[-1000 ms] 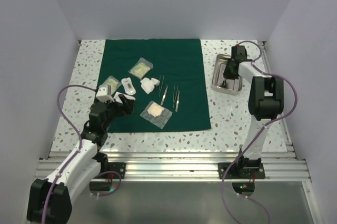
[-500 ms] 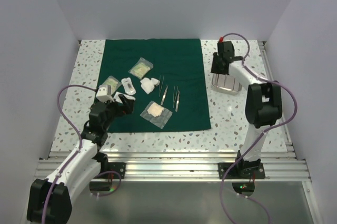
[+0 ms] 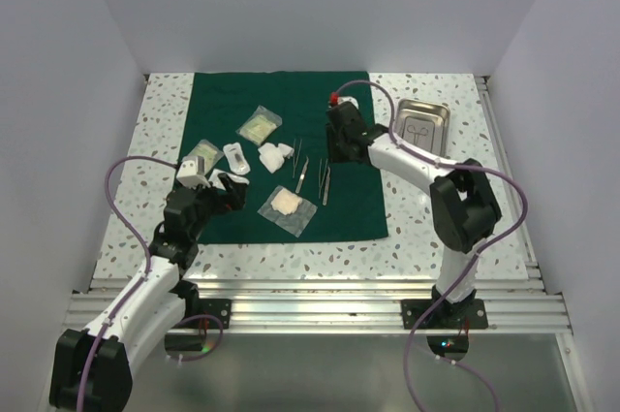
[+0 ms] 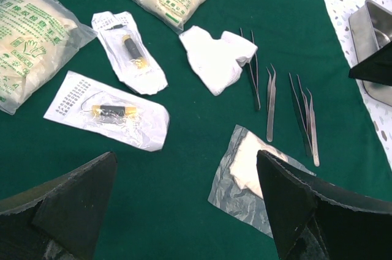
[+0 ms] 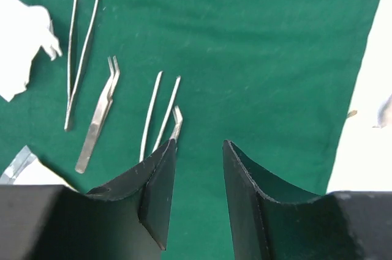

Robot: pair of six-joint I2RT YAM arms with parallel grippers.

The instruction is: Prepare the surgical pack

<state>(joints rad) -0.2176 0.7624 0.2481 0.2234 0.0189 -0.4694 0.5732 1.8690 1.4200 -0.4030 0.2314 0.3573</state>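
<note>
We see the left tool (image 4: 185,155) low over the near part of the dark green cloth (image 3: 291,92), its fingers spread wide and holding nothing. We judge that it is parked there, clear of the work. Just ahead of it to the right lies a clear gauze pouch (image 4: 254,171), crinkled film over a soft white pad. Ahead to the left is a flat paper-backed packet (image 4: 107,110), and beyond both a loose, crumpled white wad (image 4: 211,58).

Farther out, the right tool (image 5: 199,150) hovers over the cloth, its fingers partly apart with only green weave between them. Thin, bright steel tweezers (image 5: 98,119) lie just ahead of its tips and to the left. They are set side by side, we think, so that each can be pinched singly. The shiny rectangular tray (image 3: 418,126) sits off the cloth on the speckled table (image 3: 426,208), away to that tool's right.
</note>
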